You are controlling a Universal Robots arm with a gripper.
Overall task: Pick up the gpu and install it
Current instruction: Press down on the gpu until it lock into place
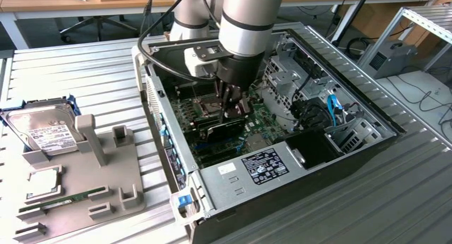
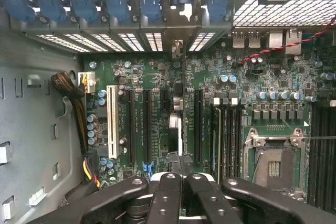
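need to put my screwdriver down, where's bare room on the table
Bare slats on the table behind the hard drive, and in front of the computer case toward the exterior view's right. The grey holder is crowded.

Silver-grey cylindrical arm (image 1: 249, 21) with a black band, black cable looping beside it, white bracket above a black wrist, black gripper (image 2: 181, 182) — rounded finger links dotted with small screw holes

Black gpu (image 1: 224, 128) upright inside case (image 1: 353, 148)
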